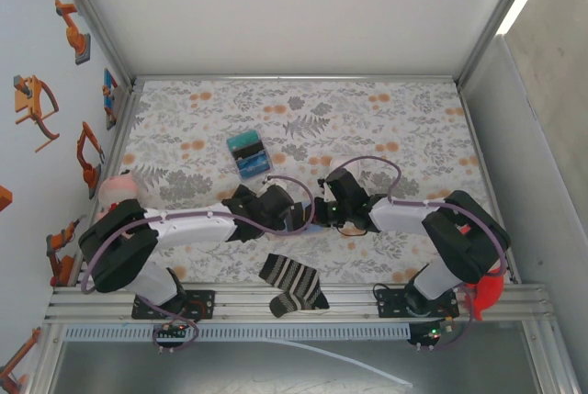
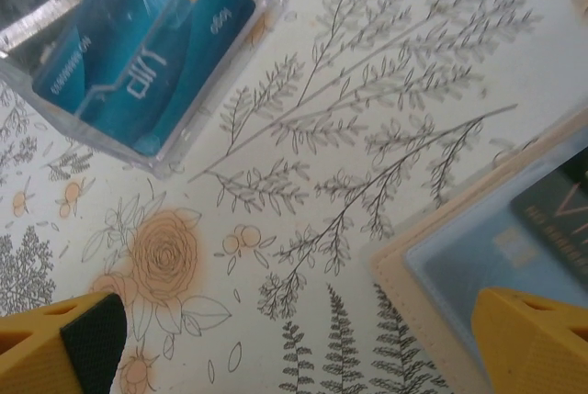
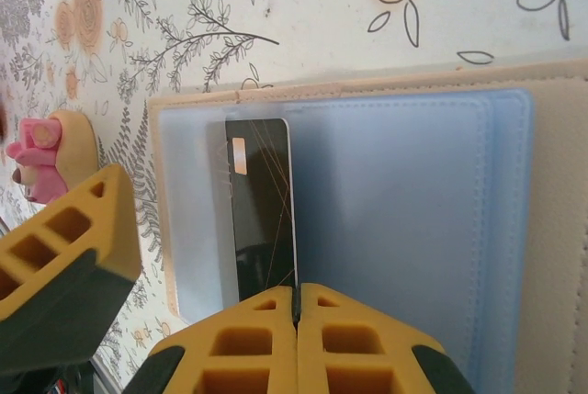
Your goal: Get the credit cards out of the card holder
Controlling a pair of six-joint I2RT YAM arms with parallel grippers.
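**Card pinched in wallet**

The right gripper is closed on the end of the dark card, which lies on the open wallet's blue panel. The left gripper hangs spread wide above the cloth, beside the wallet's corner.

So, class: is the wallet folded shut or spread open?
Spread open: the wallet lies flat, blue inner panels up, a dark card showing inside.

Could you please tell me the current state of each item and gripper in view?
card holder: open, lying flat.
dark card: on the holder's blue panel, pinched at its near end.
right gripper: shut on the dark card.
left gripper: open, holding nothing.
clear box: holds a teal card.
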